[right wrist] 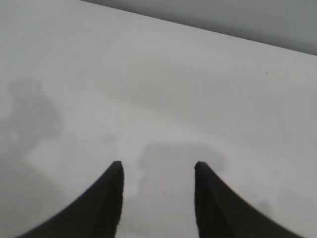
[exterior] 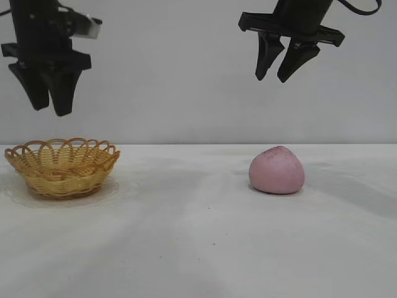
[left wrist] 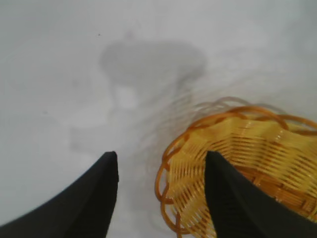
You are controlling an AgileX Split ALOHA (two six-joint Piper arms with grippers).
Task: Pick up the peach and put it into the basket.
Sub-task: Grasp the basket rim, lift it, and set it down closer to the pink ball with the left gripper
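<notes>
White table (exterior: 198, 248) against a plain grey wall; the peach (exterior: 276, 170) sits on the table at the right side of the exterior view, flat base down, well apart from the wicker basket (exterior: 62, 167) at the left. Right gripper (exterior: 280, 77) hangs high above the peach, fingers parted, holding nothing. Left gripper (exterior: 51, 105) hangs above the basket, fingers also spread and empty, basket rim visible beside one finger in its wrist view.

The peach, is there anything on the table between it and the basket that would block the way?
Nothing visible does. The peach and the basket sit apart on the white table with only bare surface between them. The right claw hangs above the peach.
</notes>
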